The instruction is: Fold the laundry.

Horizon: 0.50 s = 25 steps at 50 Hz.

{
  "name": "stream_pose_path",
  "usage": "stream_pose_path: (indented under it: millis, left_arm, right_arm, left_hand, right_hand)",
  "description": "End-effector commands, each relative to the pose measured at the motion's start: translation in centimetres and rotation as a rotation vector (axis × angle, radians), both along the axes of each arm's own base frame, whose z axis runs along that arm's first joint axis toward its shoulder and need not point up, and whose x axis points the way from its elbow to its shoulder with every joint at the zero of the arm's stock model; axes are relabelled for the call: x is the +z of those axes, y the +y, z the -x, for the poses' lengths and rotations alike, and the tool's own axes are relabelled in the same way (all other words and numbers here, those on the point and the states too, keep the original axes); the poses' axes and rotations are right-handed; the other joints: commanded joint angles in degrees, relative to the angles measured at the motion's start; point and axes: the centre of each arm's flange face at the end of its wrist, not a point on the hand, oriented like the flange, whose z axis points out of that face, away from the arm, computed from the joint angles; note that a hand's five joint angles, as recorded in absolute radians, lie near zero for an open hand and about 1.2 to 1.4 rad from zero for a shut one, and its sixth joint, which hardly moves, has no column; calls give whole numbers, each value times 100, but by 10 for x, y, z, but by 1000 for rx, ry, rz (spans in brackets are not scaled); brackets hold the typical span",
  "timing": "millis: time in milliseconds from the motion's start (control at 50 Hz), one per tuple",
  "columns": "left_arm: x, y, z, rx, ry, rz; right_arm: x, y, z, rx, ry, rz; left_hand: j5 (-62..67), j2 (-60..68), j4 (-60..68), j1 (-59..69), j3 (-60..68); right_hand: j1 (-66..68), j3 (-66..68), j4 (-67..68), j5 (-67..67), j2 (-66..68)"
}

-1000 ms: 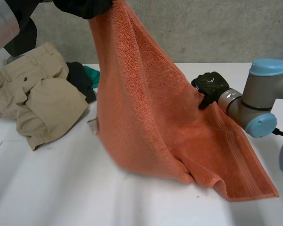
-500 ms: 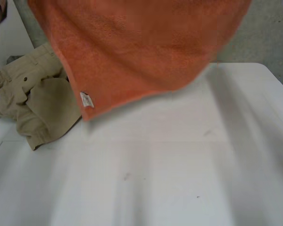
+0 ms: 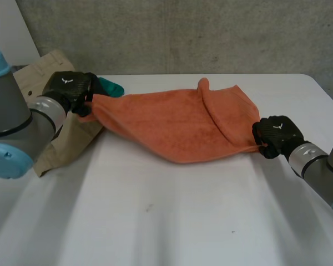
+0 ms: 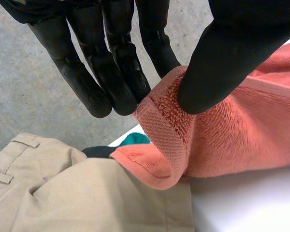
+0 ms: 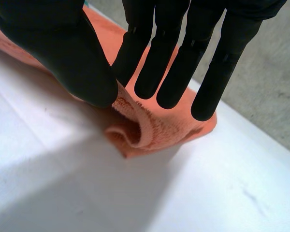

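On the surface (image 3: pixel 172 221), head view: orange towel (image 3: pixel 177 124) spread centre, left robot hand (image 3: pixel 71 88) at its 9 o'clock end, right robot hand (image 3: pixel 275 134) at 3. Left wrist view: pinching a towel corner beside khaki trousers (image 4: pixel 63 193). Right wrist view: pinching the opposite corner.

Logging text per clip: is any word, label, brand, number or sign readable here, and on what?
None readable.
Backs of left hand and right hand: a small white mark each, too small to read.
The orange towel and khaki trousers: no text.
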Motion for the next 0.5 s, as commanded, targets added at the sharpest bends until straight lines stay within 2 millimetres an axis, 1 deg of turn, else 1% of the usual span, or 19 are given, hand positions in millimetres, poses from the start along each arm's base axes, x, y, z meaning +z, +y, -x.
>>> stream_pose_path:
  millis: [20, 40, 60, 100, 120, 200, 280, 360, 400, 460, 500]
  left_arm:
    - [2, -5, -11, 30, -5, 42]
    - [2, -6, -13, 36, -4, 42]
    - [2, -8, -15, 43, -1, 42]
    - [4, -9, -17, 49, 6, 44]
    - [4, -10, -19, 56, 10, 43]
    - [5, -13, -20, 65, 19, 48]
    - [12, -17, -22, 71, 28, 65]
    - [21, -20, -24, 81, 45, 81]
    - [26, -21, -25, 86, 55, 86]
    - [38, -22, -29, 97, 85, 98]
    - [46, -23, -29, 100, 106, 106]
  right_arm:
    - [0, -16, 4, -44, -30, -25]
    - [1, -18, 5, -53, -41, -30]
    - [2, -19, 6, -69, -71, -43]
    - [3, -21, 9, -94, -108, -59]
    - [4, -24, 13, -128, -153, -79]
    - [3, -30, 20, -197, -279, -136]
    - [3, -36, 23, -244, -378, -174]
    - [0, -36, 25, -285, -422, -232]
    - [-1, -34, 25, -298, -420, -261]
    - [-4, -27, 22, -308, -401, -307]
    - [-6, -22, 16, -306, -395, -322]
  left_hand:
    - [1378, 1132, 1135, 1256, 1184]
    - [1378, 1132, 1135, 1256, 1184]
    - [1378, 1132, 1135, 1256, 1184]
    - [1378, 1132, 1135, 1256, 1184]
    - [1378, 1132, 1135, 1256, 1184]
    - [1378, 1132, 1135, 1256, 1184]
    - [1378, 1132, 1135, 1256, 1184]
    - [1378, 1132, 1135, 1256, 1184]
    - [1378, 1132, 1135, 1256, 1184]
    - [1378, 1132, 1135, 1256, 1184]
    - [1378, 1132, 1135, 1256, 1184]
  right_hand:
    - [165, -101, -143, 118, -19]
    - [-524, -790, -832, -572, -708]
    - [-1913, -2179, -2221, -1961, -2097]
    - [-2581, -2847, -2889, -2628, -2765]
    - [-2699, -2966, -3008, -2747, -2883]
    - [-3271, -3537, -3579, -3319, -3455]
    - [-3573, -3840, -3882, -3621, -3757]
    - [-3726, -3993, -4035, -3774, -3910]
    - [-3861, -4127, -4169, -3908, -4045]
    - [-4062, -4329, -4371, -4110, -4246]
    - [-4264, -4530, -4572, -4312, -4448]
